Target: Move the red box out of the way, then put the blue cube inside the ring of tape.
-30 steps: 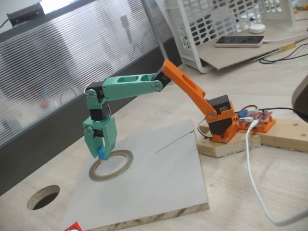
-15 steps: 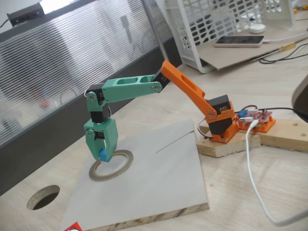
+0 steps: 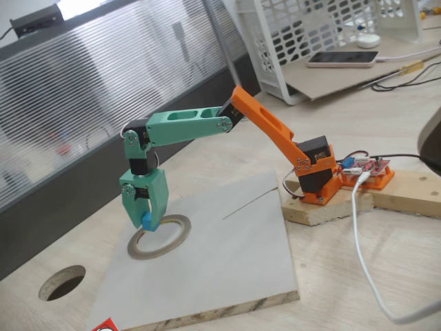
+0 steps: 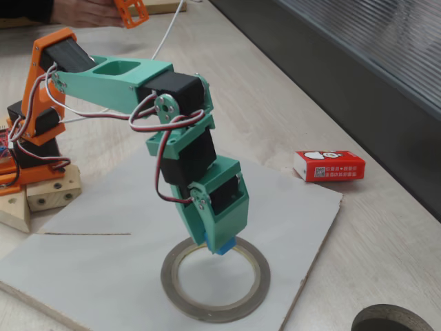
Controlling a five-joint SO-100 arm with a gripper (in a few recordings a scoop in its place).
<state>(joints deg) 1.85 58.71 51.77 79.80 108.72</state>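
Barely moved: fingers clamp blue cube over ring of tape.

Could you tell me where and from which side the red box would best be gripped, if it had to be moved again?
The red box lies flat on the table just beyond the white board's far edge, with open table around it. Coming straight down and closing across its two long sides, near mid-length, looks best: that is probably its narrowest span.

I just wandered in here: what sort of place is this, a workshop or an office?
Probably an office desk used as a hobby robotics bench: a phone by a white basket, a red circuit board with cables, frosted partition glass.
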